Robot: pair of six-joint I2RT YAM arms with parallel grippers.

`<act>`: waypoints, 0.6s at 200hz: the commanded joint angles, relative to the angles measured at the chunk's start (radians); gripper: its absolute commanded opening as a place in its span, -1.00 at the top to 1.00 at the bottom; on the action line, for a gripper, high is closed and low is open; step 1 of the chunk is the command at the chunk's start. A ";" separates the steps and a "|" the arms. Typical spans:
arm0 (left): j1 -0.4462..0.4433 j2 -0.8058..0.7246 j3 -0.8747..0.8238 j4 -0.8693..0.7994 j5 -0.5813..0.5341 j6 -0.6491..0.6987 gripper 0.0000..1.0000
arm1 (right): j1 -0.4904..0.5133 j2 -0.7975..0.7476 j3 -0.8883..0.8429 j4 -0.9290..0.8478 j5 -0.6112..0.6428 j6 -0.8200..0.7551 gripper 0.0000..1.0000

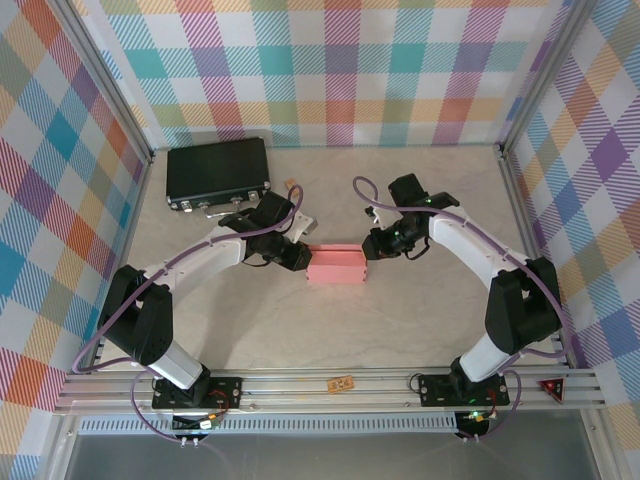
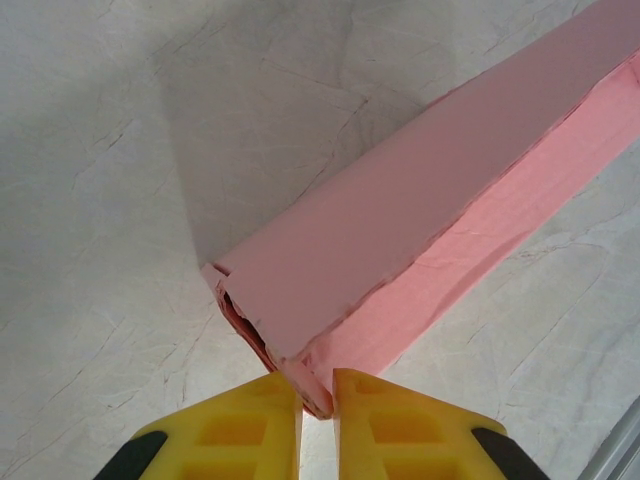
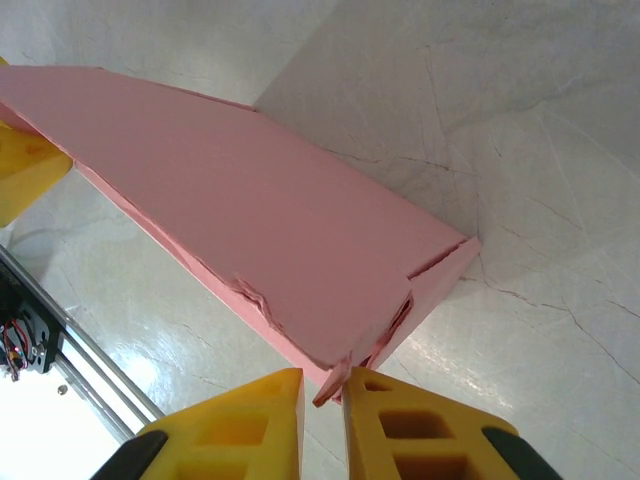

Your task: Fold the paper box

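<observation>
Paper box (image 1: 336,265) sits mid-table, lying flat between the two arms. It is a long, shallow rectangle of thin salmon-pink card, plain and matte. Top panel is folded over, so the contents can't be seen. Edges are rough and a bit crumpled along the long side, and the end flaps gape slightly at both ends (image 2: 400,230) (image 3: 260,230).

Left gripper (image 1: 300,255) is at the box's left end. In the left wrist view its yellow plastic fingers (image 2: 260,425) are nearly pressed together, pinching the card's corner edge. Right gripper (image 1: 372,245) is at the right end, and its yellow fingers (image 3: 400,425) are likewise close together, around a corner flap but not yet gripping it.

Table (image 1: 330,330) is a pale, marble-patterned surface, slightly glossy. Black hard case (image 1: 218,172) is at the far left, lid closed, with metal latches on its front. A small tan block (image 1: 292,187) lies just beside it.
</observation>
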 commanded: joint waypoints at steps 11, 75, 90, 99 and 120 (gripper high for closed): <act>-0.013 0.009 -0.001 0.008 0.011 0.004 0.69 | 0.009 0.019 0.033 -0.014 -0.049 0.014 0.63; -0.013 0.007 0.000 0.007 0.009 0.005 0.69 | 0.009 0.029 0.021 -0.023 -0.030 0.005 0.62; -0.013 0.007 0.000 0.007 0.010 0.004 0.69 | 0.010 0.027 0.013 -0.023 -0.025 0.002 0.64; -0.013 0.006 -0.001 0.005 0.011 0.004 0.69 | 0.010 0.026 0.010 -0.026 -0.021 -0.002 0.65; -0.013 0.004 0.000 0.003 0.011 0.004 0.69 | 0.010 0.026 0.008 -0.028 -0.013 -0.005 0.66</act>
